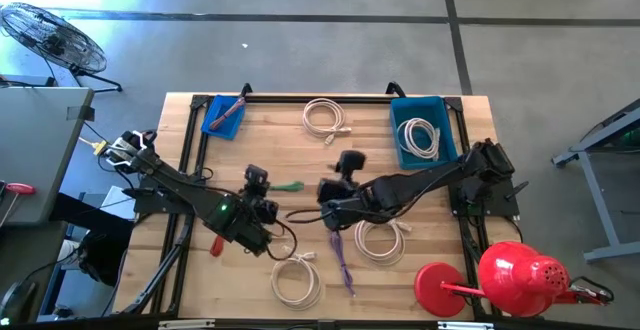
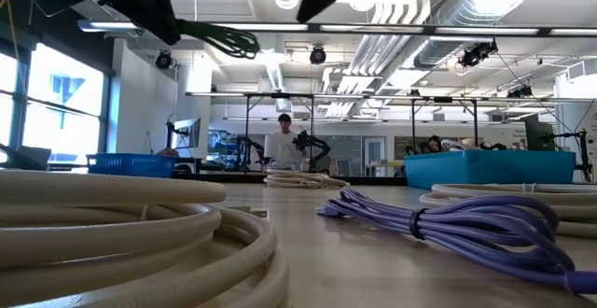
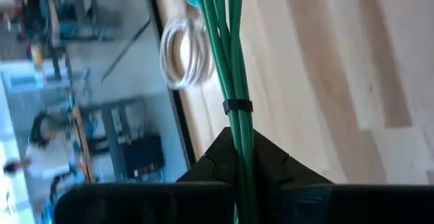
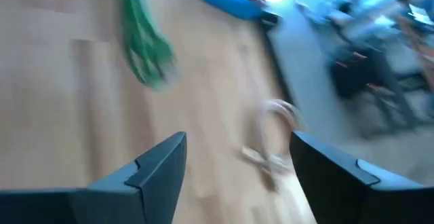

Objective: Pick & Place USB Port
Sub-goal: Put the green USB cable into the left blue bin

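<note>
Clamped between our left gripper's [image 3: 237, 166] fingers is the green USB cable [image 3: 227, 54], a tied bundle with a black cable tie around it, running straight out ahead of the wrist over the bare wood. In the high view that same left gripper [image 1: 262, 192] sits lifted near the table's middle, with the green cable's [image 1: 288, 185] free end poking out just beyond it toward the right gripper [image 1: 340, 175]. We judge the pick is done and the carry is in hand.

Our right gripper has its fingers spread wide with nothing between them; its wrist view shows the green bundle [image 4: 144, 44] well ahead of it and a white cable coil [image 4: 271, 132] off to one side. It hangs just beside the left gripper's load, so a handover may be intended, though we cannot be sure.

Farther out from the grippers: a purple cable [image 1: 341, 255] and two white coils [image 1: 381, 240] [image 1: 296, 281] on the near side, another white coil [image 1: 325, 117] beyond, a small blue tray [image 1: 223, 116] behind the left gripper, and a blue bin [image 1: 424, 135] holding a white cable behind the right.

Next, we would need to keep the pinch firm while swinging the bundle toward a bin, clearing the right arm
</note>
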`<action>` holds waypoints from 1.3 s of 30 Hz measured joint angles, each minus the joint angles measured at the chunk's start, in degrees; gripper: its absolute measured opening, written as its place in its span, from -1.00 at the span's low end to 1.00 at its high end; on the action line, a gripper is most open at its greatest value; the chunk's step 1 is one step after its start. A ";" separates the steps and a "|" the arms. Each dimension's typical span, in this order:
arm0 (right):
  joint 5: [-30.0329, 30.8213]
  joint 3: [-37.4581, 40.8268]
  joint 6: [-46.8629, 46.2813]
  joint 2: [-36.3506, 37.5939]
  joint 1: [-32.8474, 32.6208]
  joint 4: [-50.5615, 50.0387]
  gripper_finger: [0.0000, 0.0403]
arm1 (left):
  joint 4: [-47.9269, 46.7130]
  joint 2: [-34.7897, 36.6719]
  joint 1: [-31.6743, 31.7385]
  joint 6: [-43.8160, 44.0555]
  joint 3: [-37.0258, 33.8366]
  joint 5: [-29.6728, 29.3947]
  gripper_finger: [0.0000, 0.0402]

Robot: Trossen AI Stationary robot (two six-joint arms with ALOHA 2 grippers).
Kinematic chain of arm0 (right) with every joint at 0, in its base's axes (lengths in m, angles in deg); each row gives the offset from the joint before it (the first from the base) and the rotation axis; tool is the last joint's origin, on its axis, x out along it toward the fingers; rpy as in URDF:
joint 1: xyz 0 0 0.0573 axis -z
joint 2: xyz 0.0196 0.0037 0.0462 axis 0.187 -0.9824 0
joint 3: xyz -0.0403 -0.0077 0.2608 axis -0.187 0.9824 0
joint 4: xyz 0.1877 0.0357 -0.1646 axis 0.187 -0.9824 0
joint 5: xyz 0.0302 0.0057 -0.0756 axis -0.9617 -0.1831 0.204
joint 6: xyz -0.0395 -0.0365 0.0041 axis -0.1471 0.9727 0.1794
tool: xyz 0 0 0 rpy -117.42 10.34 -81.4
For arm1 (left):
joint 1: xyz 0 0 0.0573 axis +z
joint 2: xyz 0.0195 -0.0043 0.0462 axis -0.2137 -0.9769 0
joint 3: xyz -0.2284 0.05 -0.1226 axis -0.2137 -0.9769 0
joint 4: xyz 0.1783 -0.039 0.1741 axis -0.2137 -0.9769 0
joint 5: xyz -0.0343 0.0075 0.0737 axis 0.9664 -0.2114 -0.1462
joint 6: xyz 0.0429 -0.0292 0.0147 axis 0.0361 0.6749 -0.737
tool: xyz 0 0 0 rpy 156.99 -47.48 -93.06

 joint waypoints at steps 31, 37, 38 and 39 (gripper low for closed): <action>3.15 4.74 -34.18 2.92 -0.32 -27.05 0.26 | -2.78 22.93 57.57 -1.68 0.02 11.79 -0.96; 3.08 8.29 -36.61 2.92 -0.33 -26.91 0.26 | 6.16 21.89 68.41 -10.19 0.02 23.80 -0.96; 3.08 8.92 -37.19 2.92 -0.31 -26.91 0.26 | 6.17 21.22 69.32 -10.21 0.02 23.94 -0.96; 2.93 9.52 -37.69 2.92 -0.31 -26.93 0.26 | 6.03 20.50 70.19 -10.28 0.02 23.85 -0.96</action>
